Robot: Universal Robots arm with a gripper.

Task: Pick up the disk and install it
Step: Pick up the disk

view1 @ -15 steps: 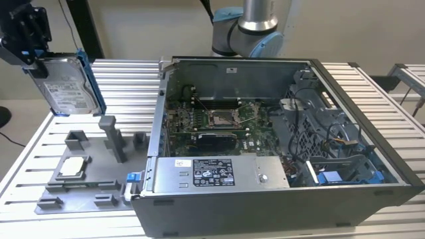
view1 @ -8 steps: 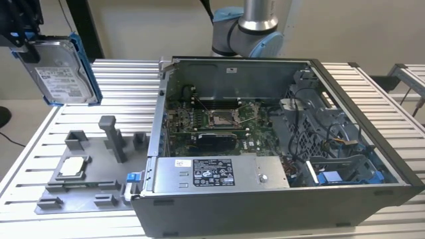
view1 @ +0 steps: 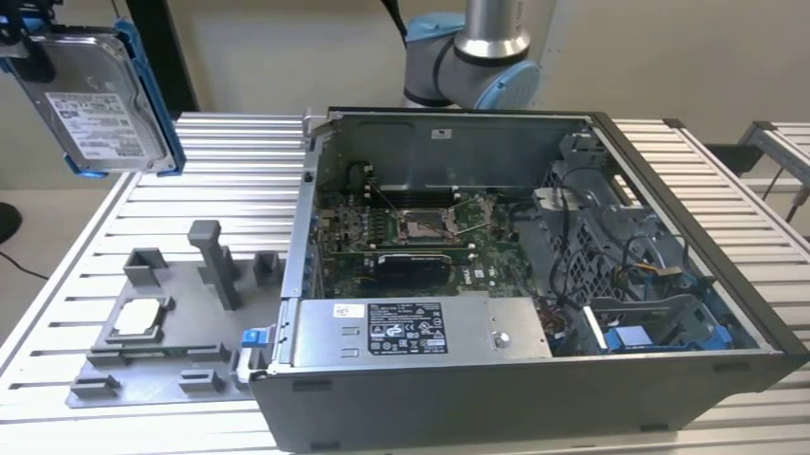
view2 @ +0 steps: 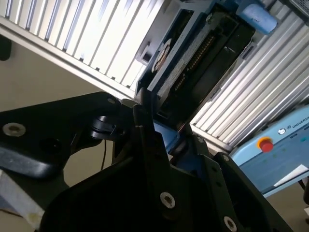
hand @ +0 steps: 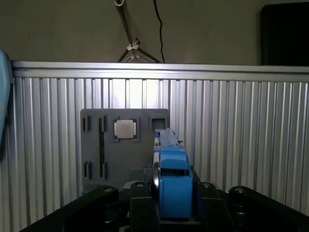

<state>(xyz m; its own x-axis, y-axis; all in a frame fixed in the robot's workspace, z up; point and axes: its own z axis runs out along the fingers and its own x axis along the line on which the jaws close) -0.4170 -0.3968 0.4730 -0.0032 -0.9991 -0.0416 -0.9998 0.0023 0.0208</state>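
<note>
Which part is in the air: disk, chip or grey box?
The blue-framed disk, gripped in the air; chip lies on its holder, grey box sits in the case.

The disk (view1: 91, 100) is silver-grey with a white label and a bright blue frame. The table (view1: 228, 180) is ribbed silver, the fixture (view1: 165, 370) plain grey, and the motherboard (view1: 367, 248) green.

The disk (view1: 99, 104) hangs in the gripper (hand: 173, 199) high over the table (view1: 215, 190) at the exterior view's left. On the table, a fixture tray (view1: 152, 365) holding a processor chip (view1: 139, 318) lies just beside the computer case (view1: 506, 398), to its left.
</note>
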